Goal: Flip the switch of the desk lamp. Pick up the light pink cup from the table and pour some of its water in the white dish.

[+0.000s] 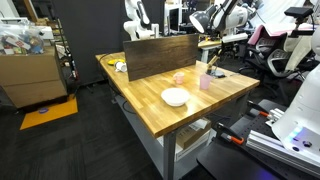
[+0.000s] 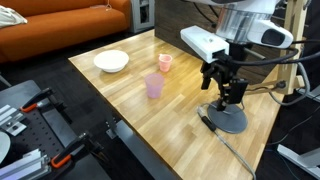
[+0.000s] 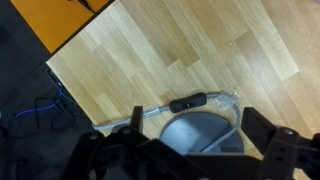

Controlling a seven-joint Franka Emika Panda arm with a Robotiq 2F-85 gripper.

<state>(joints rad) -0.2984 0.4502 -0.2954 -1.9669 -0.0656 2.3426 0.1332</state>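
Your black gripper (image 2: pixel 224 84), jaws apart, hangs over the dark flat base (image 3: pixel 196 136) of the tan desk lamp (image 1: pixel 210 44); its black cord switch (image 3: pixel 186 102), apparently, lies just beside.

1. No word, brand, number or sign is showing clearly enough to be read in either exterior view.
2. In the wrist view, the desk lamp (image 3: pixel 195 135) is showing no legible marking.
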